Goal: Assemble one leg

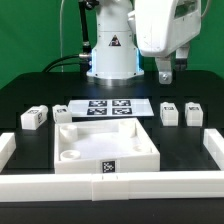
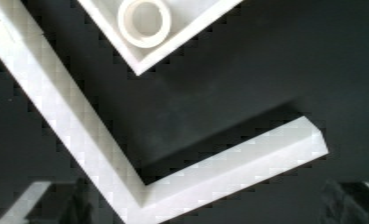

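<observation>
gripper (image 1: 166, 75) hangs in the air toward the exterior view's right, over the black table (image 1: 150, 135), holding nothing. in the wrist view its two dark, blurred fingers (image 2: 35, 200) sit far apart with only bare table and the white rail's corner between them, so the pincer is wide.

four legs, all loose on the table, in one row either side of the marker board (image 1: 105, 107). left outer leg (image 1: 35, 117) and left inner leg (image 1: 63, 113) are on the exterior view's left of the board, near each other, not touching. right inner leg (image 1: 168, 113) and right outer leg (image 1: 193, 113) are on the board's other side, with a gap between them. tag stickers show on the left outer leg and on top of both right legs; one shows on the left inner leg too. the gripper is nearest the right inner leg: it shows above it in that picture, clearly apart from it.

white panel (image 1: 105, 148) lies flat on the camera side of the marker board, with one tag on its near edge. the left inner leg sits just behind one of its far corners. the wrist view catches one panel corner with a round socket (image 2: 145, 20), and beside it the l-shaped corner of the white rail (image 2: 83, 115). in the exterior view the rail (image 1: 60, 185) runs along the table's near edge and up both sides.
</observation>
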You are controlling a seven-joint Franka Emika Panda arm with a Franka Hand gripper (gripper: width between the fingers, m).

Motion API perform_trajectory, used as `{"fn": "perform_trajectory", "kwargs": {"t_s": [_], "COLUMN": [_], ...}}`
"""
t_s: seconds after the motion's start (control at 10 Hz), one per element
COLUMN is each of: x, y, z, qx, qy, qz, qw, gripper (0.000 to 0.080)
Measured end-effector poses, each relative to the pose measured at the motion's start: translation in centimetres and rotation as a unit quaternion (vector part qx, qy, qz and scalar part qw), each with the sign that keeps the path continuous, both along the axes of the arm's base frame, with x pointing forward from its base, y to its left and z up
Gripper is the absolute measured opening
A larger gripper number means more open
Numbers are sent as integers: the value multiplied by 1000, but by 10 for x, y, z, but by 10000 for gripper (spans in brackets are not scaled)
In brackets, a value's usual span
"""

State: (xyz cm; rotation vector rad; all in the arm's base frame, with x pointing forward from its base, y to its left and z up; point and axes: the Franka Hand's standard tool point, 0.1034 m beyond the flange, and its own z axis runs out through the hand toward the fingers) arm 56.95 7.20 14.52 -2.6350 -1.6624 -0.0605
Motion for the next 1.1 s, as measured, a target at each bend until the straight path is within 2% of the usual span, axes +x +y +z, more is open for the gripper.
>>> {"fn": "perform_trajectory", "kwargs": {"t_s": [0.8, 0.9, 1.1], "x": [0, -3, -43], "y": [-1, -7, -43], "z": [-2, -2, -19], "qx": [-1, 0, 5], "qy": [1, -6, -39], "qz": [0, 23, 124], "qw": [1000, 1000, 991], "gripper": [650, 650, 650]}}
